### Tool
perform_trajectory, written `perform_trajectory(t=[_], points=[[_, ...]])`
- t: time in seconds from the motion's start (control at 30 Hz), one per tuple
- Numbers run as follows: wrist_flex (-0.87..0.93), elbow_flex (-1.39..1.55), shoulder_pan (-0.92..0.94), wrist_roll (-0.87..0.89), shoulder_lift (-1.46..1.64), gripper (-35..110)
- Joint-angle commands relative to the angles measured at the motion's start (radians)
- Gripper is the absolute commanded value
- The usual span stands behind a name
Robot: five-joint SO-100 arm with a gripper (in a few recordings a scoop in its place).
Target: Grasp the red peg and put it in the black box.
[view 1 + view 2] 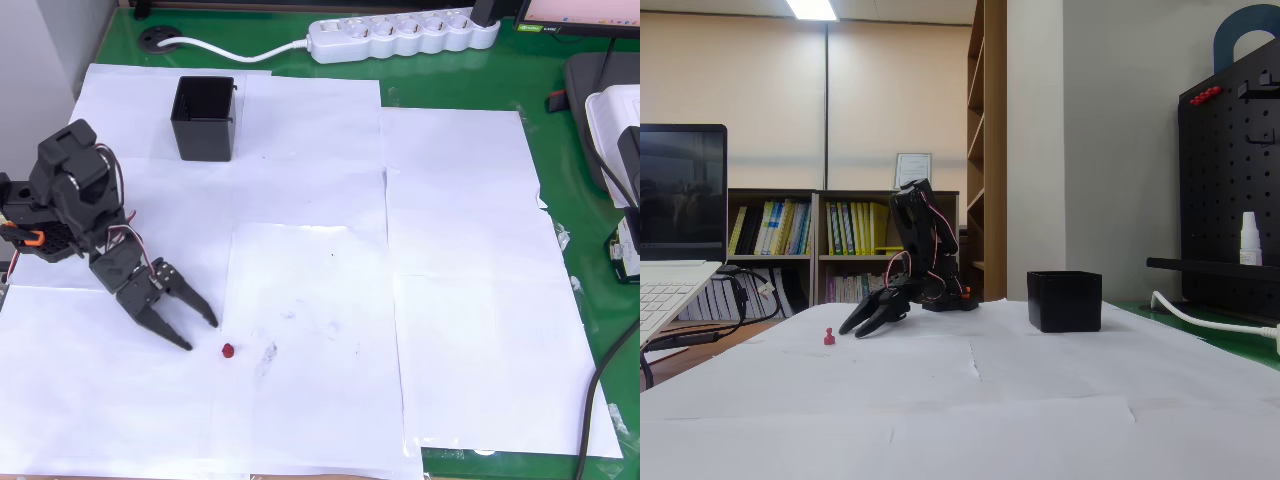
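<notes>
Jaws of the gripper [200, 333] stand apart and hold nothing, low over the white paper [460, 300] at the lower left of the overhead view. Just right of their tips sits the red peg [228, 351], tiny and hard to make out. At the upper left stands the black box [205, 118]; its inside is too dark to see.

Black arm folded low, tool [199, 334] [858, 328] angled downward, its 2 fingers spread apart, holding nothing
</notes>
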Motion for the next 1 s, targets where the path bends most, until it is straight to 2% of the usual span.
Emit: perform_trajectory(t=[0.0,0.53,0.97], points=[[0.017,0.052,0.018,0.002,0.012,16],[0.112,0.195,0.025,-0.003,0.035,18],[0.123,0.221,-0.046,0.003,0.044,18]])
